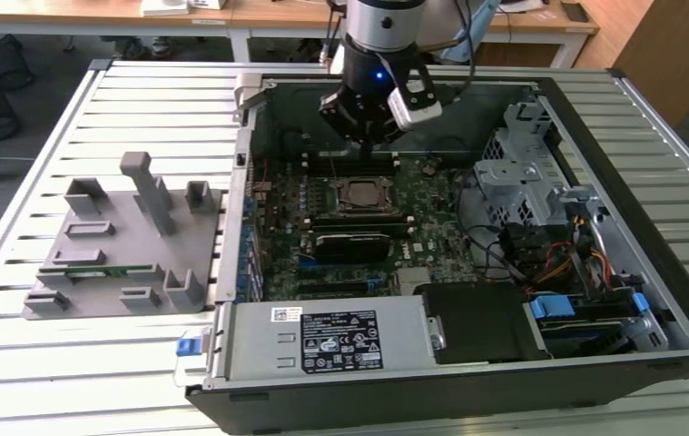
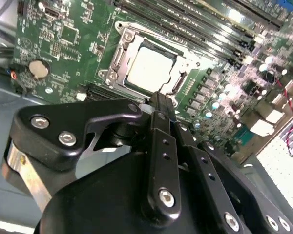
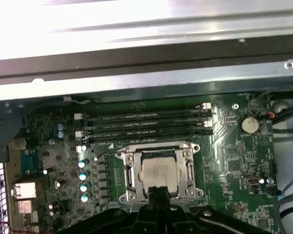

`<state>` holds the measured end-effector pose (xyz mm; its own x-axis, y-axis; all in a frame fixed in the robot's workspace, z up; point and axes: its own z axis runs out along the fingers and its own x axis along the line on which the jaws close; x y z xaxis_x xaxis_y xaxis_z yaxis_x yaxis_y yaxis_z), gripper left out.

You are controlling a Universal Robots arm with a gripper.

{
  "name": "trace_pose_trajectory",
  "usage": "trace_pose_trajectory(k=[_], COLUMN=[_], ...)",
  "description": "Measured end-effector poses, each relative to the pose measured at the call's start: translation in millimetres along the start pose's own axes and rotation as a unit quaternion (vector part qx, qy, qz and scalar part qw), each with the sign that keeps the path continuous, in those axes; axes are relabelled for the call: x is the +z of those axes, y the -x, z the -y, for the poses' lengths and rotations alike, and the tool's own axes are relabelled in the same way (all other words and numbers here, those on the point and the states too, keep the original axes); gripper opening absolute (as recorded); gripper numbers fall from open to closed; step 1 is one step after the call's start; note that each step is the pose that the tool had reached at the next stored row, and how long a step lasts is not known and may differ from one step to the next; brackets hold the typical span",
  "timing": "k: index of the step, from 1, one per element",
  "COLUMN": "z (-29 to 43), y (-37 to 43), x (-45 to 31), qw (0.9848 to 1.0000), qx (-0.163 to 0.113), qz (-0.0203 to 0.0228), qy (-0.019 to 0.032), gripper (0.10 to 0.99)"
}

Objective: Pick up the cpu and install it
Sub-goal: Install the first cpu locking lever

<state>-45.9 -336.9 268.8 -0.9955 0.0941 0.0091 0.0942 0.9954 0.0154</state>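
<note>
The cpu [image 3: 159, 174], square with a pale silver top, sits flat in its socket frame [image 3: 132, 175]; the pincer [image 2: 158, 105] hovers closed, empty.

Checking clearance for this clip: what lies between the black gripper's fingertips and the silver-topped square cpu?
Nothing but air. In both wrist views the black gripper hangs above the silver-topped square cpu, which sits in the metal socket frame.

- Setting is looking like a robotics lab or test workshop.
- Opened computer case [image 1: 466, 227] is lying on a slatted metal workbench [image 1: 138, 100].
- Grey fixture tray [image 1: 120, 245] is sitting beside it.
- Wooden desks [image 1: 271, 18] are standing behind.
</note>
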Motion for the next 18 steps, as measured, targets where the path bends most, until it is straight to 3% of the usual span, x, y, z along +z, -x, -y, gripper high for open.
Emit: trace_pose_trajectory(k=[8,18], z=[2.2,4.4], y=[-23.4,-46.7], x=[0.7,1.6], qw=[1.0000,1.0000], qx=[-0.001,-0.001], qz=[0.0007,0.0031], qy=[0.0000,0.0003], gripper=[0.106,0.106])
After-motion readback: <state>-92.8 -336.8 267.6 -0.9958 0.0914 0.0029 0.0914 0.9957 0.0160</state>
